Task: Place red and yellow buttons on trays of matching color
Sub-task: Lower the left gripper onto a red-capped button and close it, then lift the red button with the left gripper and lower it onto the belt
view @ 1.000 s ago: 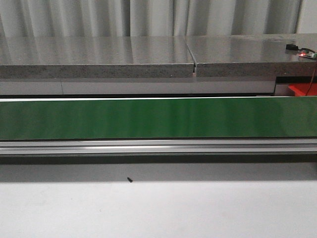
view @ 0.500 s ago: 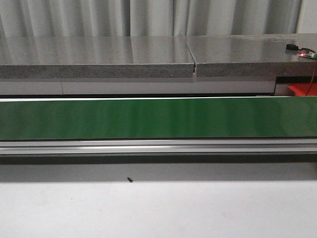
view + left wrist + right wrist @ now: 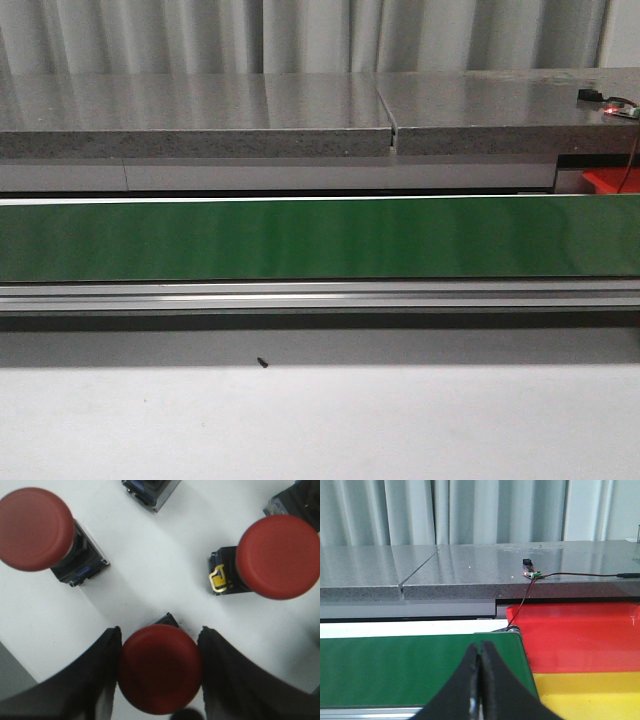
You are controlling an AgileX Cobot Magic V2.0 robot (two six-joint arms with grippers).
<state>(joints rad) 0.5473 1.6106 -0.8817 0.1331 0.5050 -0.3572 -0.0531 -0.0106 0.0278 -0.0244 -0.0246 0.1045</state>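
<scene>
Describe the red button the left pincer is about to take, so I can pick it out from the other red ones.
In the left wrist view, several red mushroom-head buttons sit on a white surface. The one meant lies between the two dark fingers of the left pincer. Unlike its neighbours and, it is flanked by a finger on each side.

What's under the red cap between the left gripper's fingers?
Only a corner of a dark base shows beyond the red cap; the rest is covered. It stands on a white surface.

Green conveyor belt (image 3: 320, 238) on aluminium rail (image 3: 320, 296), grey stone counter (image 3: 200, 115) behind, pale curtain (image 3: 300, 35), small circuit board (image 3: 531, 573) with wire
</scene>
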